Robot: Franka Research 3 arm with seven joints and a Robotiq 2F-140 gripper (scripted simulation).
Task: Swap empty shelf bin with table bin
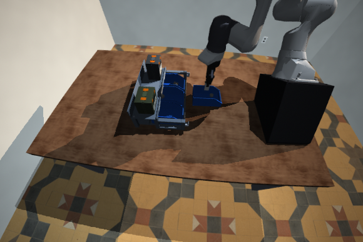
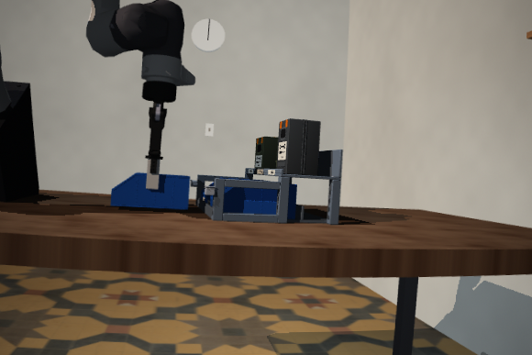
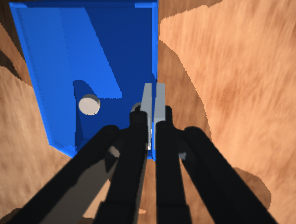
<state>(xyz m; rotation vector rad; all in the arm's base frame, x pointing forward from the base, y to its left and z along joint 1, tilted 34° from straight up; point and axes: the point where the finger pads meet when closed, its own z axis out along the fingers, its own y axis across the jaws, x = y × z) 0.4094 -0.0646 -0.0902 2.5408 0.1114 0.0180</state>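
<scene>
A blue open bin (image 1: pixel 207 97) (image 2: pixel 133 193) (image 3: pixel 60 60) sits low on the wooden table (image 1: pixel 219 144) (image 2: pixel 275 239), just right of the shelf. A grey round part (image 3: pixel 89 105) lies inside it, and a second one is half hidden behind my fingers. My gripper (image 1: pixel 206 87) (image 2: pixel 152 180) (image 3: pixel 154 96) points straight down and is shut on the bin's thin side wall. The grey shelf (image 1: pixel 138 116) (image 2: pixel 336 184) holds blue bins (image 1: pixel 171 94) (image 2: pixel 257 200) side by side, open fronts toward the bin on the table. I cannot tell which of them is empty.
Two dark boxes (image 1: pixel 153 67) (image 1: pixel 144 99) (image 2: pixel 298 145) with orange marks stand on the shelf's upper board. The arm's black pedestal (image 1: pixel 291 110) stands at the table's right end. The table's edges lie well away from the shelf.
</scene>
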